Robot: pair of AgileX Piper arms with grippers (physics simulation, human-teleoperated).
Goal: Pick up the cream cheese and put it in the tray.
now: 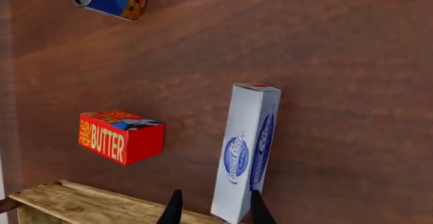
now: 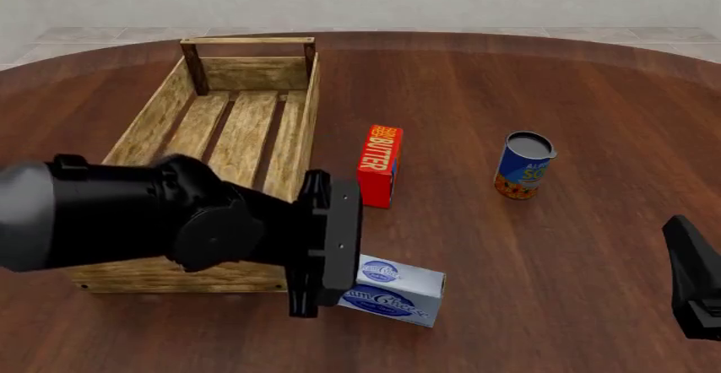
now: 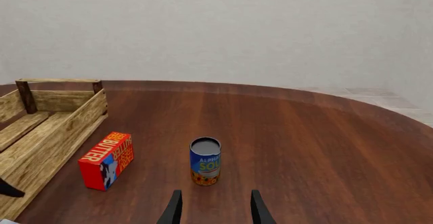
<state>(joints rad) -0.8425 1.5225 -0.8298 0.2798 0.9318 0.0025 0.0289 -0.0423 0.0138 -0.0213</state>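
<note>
Cream cheese, script label "Cream Cheese", lies on the bench just beside the tray. Left gripper: jaws wide, one finger at the box. Right gripper: jaws wide. Red box reads "BUTTER".

All views share the butter box.

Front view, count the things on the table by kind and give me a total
Boxes: 2, the cream cheese and the butter box
Cans: 1, the soup can
Crates: 1, the tray
Total: 4
</note>
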